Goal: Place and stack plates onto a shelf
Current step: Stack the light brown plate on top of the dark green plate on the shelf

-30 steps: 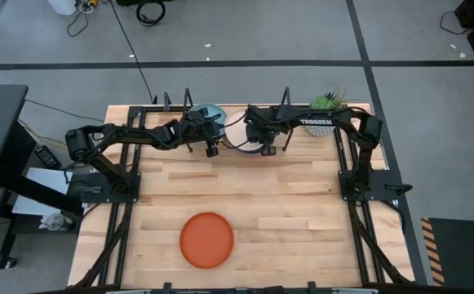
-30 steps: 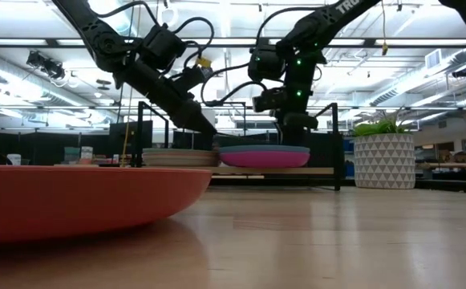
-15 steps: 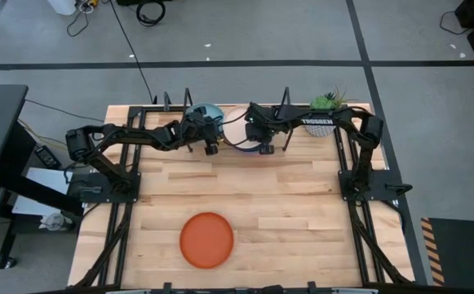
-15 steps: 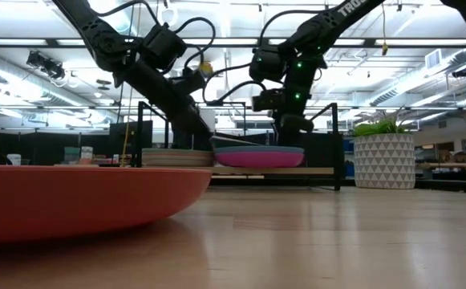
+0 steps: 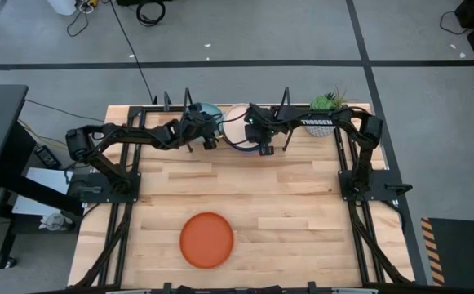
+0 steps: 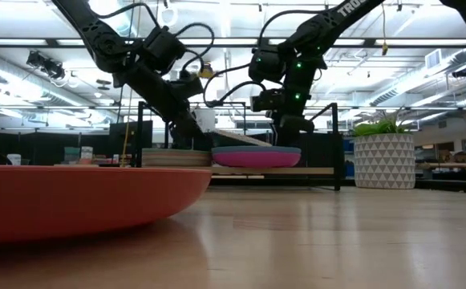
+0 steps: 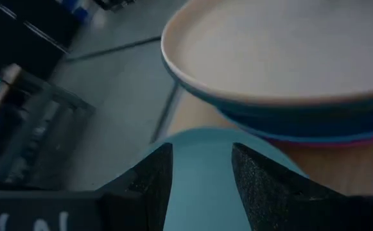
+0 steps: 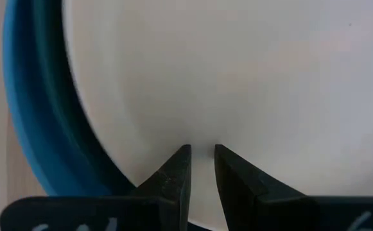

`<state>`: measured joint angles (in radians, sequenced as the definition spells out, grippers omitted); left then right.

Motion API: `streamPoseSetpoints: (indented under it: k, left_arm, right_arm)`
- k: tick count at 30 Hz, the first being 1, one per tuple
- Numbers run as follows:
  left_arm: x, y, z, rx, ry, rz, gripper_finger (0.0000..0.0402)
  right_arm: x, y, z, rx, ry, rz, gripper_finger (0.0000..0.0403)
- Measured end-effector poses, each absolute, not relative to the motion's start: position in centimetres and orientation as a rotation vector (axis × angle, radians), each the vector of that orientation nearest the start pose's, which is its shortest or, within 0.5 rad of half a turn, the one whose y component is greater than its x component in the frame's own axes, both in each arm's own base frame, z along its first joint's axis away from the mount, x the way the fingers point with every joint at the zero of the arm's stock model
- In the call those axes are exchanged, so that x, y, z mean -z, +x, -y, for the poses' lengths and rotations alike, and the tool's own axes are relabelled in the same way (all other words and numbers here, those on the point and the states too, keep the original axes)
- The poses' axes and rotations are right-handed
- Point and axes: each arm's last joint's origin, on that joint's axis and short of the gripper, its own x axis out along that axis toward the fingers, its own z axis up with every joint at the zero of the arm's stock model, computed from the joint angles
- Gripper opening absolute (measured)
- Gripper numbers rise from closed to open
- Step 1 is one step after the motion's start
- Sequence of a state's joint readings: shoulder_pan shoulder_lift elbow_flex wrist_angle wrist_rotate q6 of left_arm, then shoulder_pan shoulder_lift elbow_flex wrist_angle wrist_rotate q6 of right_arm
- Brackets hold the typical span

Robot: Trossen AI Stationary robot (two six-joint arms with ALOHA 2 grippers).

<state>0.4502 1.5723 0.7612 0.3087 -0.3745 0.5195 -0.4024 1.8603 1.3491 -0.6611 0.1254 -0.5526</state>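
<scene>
Both arms are at the far edge of the table (image 5: pixel 245 196), over the shelf (image 6: pixel 297 170). From above I see the left gripper (image 5: pixel 208 137) at the left half of the shelf and the right gripper (image 5: pixel 263 145) at the right half, close to each other.

Right stack, low view: pink plate (image 6: pixel 257 159) at the bottom, blue plate (image 6: pixel 257 149) on it. A cream plate (image 8: pixel 237 83) sits above those, tilted, its left side raised; in the low view its edge (image 6: pixel 241 138) slants down to the right. The right wrist view shows the right fingers (image 8: pixel 173 176) slightly open over the cream plate near its rim, so I read that gripper as not clamped on it. Dark teal and blue rims show under it.

Left stack: a low pile of plates (image 6: pixel 176 156) on the shelf's left half, colours hard to tell from table height. On top is a light teal plate (image 7: pixel 202 173). The left wrist view has the left fingers (image 7: pixel 151 176) part open, that plate's edge showing between them; the cream plate's underside is just beyond.

Orange plate (image 5: pixel 206 239) lies alone near the front edge, left of centre, well apart from the shelf. Potted plant (image 5: pixel 322 114) stands at the far right corner, just beside the shelf's right end.
</scene>
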Motion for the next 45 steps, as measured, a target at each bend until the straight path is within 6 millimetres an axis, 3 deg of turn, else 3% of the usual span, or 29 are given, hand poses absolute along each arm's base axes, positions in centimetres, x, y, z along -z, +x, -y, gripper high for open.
streamPoseSetpoints:
  k: [11,20,26,30,39,45]
  left_arm:
    - [-17.8,27.2,-15.7,-0.612,0.269,-0.705,0.0169]
    - [-14.8,28.5,-15.3,-0.557,0.25,-0.763,0.0169]
    - [-14.9,29.3,-14.7,-0.471,0.251,-0.683,0.0169]
    - [-15.1,29.7,-14.4,-0.371,0.235,-0.626,0.0169]
    - [-15.6,29.9,-14.1,-0.394,0.307,-0.614,0.0169]
    - [-16.3,30.0,-13.6,-0.442,0.36,-0.613,0.0169]
  right_arm:
    - [-20.0,34.5,15.0,0.104,-0.32,-1.245,0.0077]
    - [-20.0,34.3,14.5,0.083,-0.316,-1.276,0.0077]
    - [-20.6,33.9,14.1,0.058,-0.306,-1.273,0.0077]
    - [-22.3,33.5,13.7,0.077,-0.31,-1.23,0.0077]
    - [-22.8,33.0,14.1,0.098,-0.301,-1.218,0.0077]
    - [-23.2,32.2,14.0,0.149,-0.305,-1.32,0.0077]
